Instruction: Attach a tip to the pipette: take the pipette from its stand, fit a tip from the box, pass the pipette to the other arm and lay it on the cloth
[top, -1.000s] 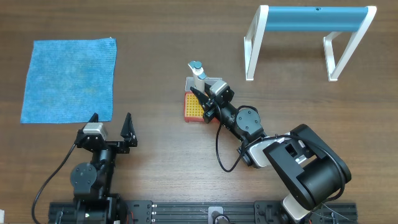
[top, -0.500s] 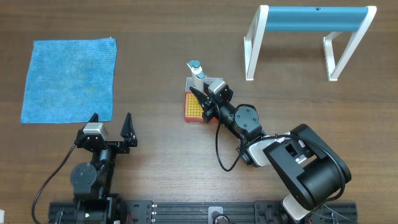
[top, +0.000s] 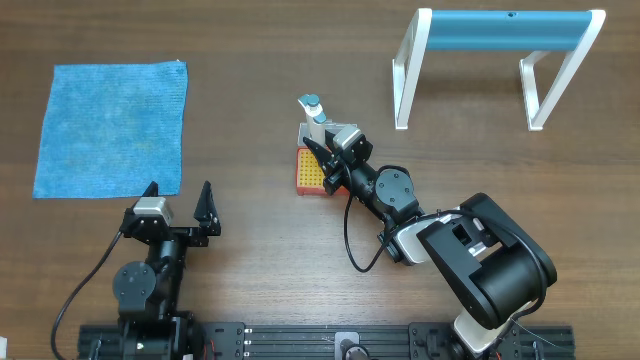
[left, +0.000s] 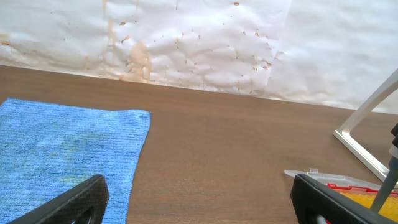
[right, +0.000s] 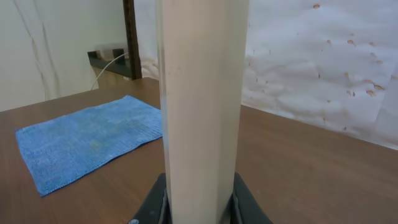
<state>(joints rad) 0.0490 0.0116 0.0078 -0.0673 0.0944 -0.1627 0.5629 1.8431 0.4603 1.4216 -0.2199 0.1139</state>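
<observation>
pipette (top: 317, 115) stands close to upright in the right end effector (right: 200, 200), whose fingers are clamped on the pale body low down; that grip leaves the upper length free, which i judge suits the later handover, since the other arm will need bare body to take; it is away from the stand (top: 505, 30) and poised over or just beyond the tip box (top: 311, 172), i cannot tell which, near the middle of the surface (top: 260, 270); the upright hold looks chosen so the shaft can press straight down into a tip, so the step in hand is probably the fitting; whether a tip is already seated i cannot tell, as the lower end is hidden behind the arm; left end effector (top: 178, 197) is held raised near its own base with fingers wide apart, holding nothing, near the closest corner of the cloth (top: 112, 128), a sensible post for receiving and then laying down; open room is generous: bare wood lies between the box and the cloth, and the stand is well apart at the far right; the one tight spot is the box's rim beside the right arm's fingers, which a sideways drift could catch.
</observation>
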